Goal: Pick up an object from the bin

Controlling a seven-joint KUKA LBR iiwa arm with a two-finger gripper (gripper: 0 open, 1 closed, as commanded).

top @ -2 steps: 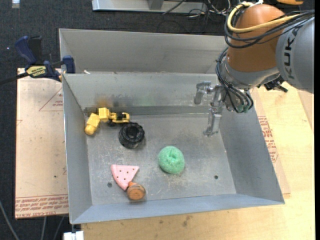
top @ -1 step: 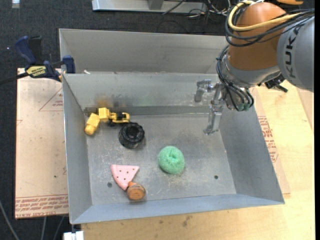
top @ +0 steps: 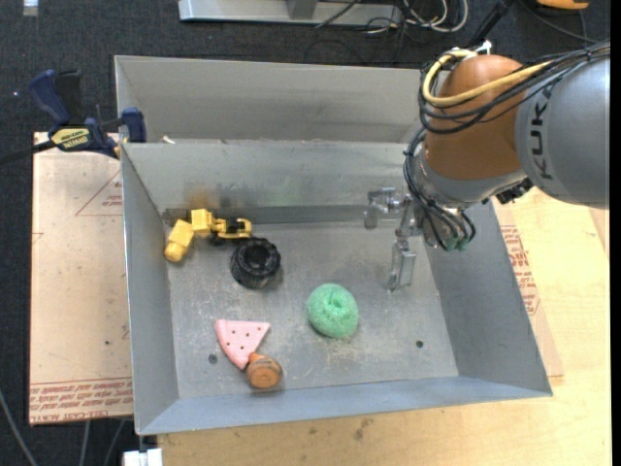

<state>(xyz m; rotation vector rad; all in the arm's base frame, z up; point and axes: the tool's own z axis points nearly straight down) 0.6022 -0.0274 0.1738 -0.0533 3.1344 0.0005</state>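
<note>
While the claw [top: 400, 263] hangs over bare floor of the bin [top: 437, 328], right of centre, we cannot tell if it is released or clenched (nothing seen in it). Nearest thing: green fuzzy ball [top: 333, 311], just to its left. Risk, we judge: dropping here grabs nothing, or clips the ball and rolls it away.

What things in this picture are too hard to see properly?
In the camera view:
- gripper: its upper part is hidden under the arm's orange cover.
- pink wedge: its lower tip is hidden by the brown round thing.
- black round thing: too dark to tell what it is.
- yellow toy: too small for details.
</note>
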